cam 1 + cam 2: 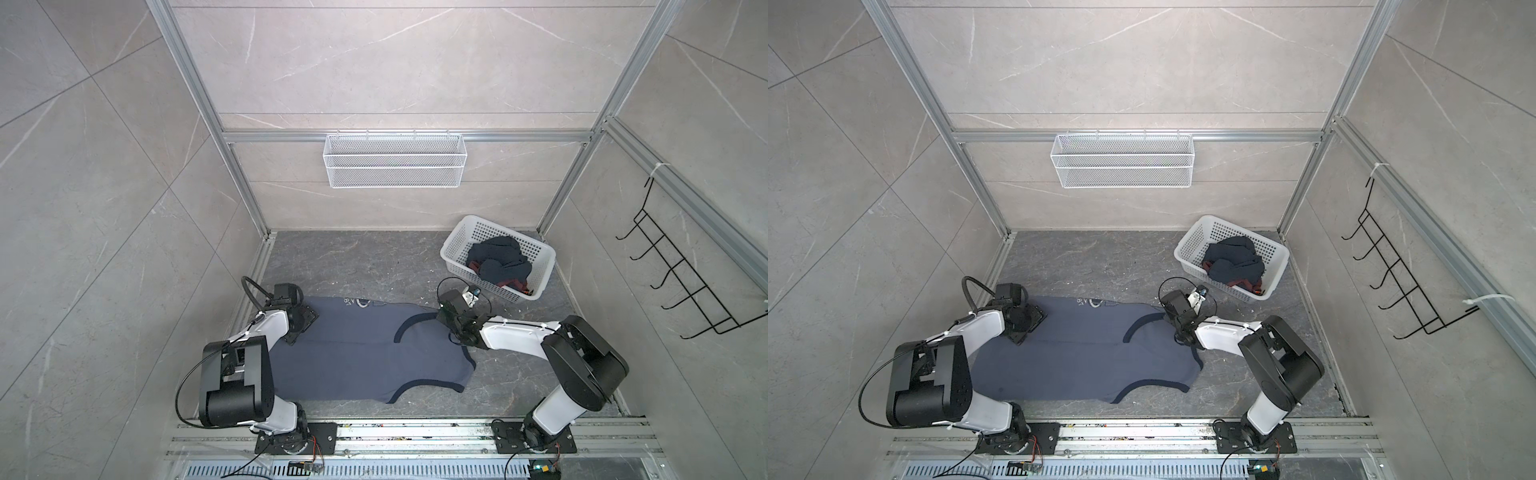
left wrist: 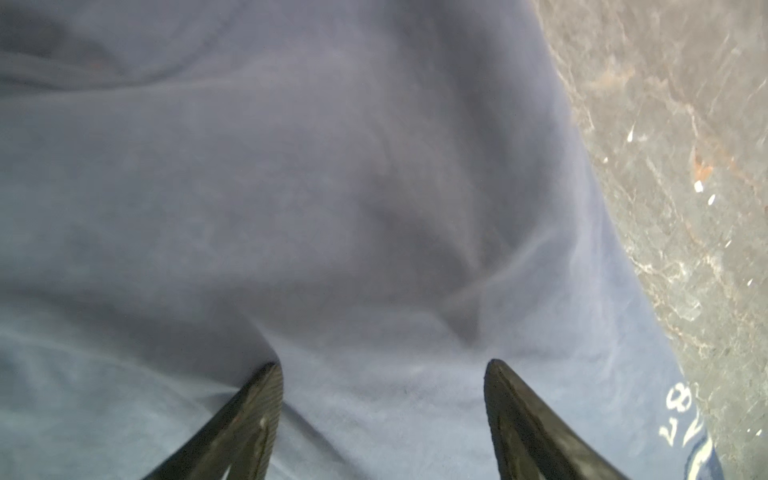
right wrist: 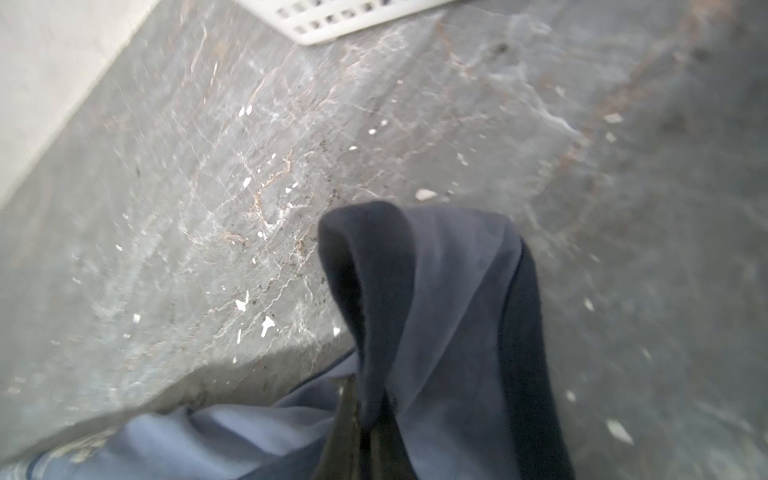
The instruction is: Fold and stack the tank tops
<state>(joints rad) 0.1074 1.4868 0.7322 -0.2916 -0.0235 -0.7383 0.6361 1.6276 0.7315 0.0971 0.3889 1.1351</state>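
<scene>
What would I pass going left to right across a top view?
left gripper, slate-blue tank top, right gripper, white basket holding the dark navy tank top, black hook rack.

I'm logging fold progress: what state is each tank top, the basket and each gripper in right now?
slate-blue tank top: spread on the table, one strap pinched and raised.
dark navy tank top: crumpled inside the basket.
white basket: upright on the table, holding the navy top.
left gripper: jaws open over the blue cloth.
right gripper: jaws shut on the strap.
</scene>
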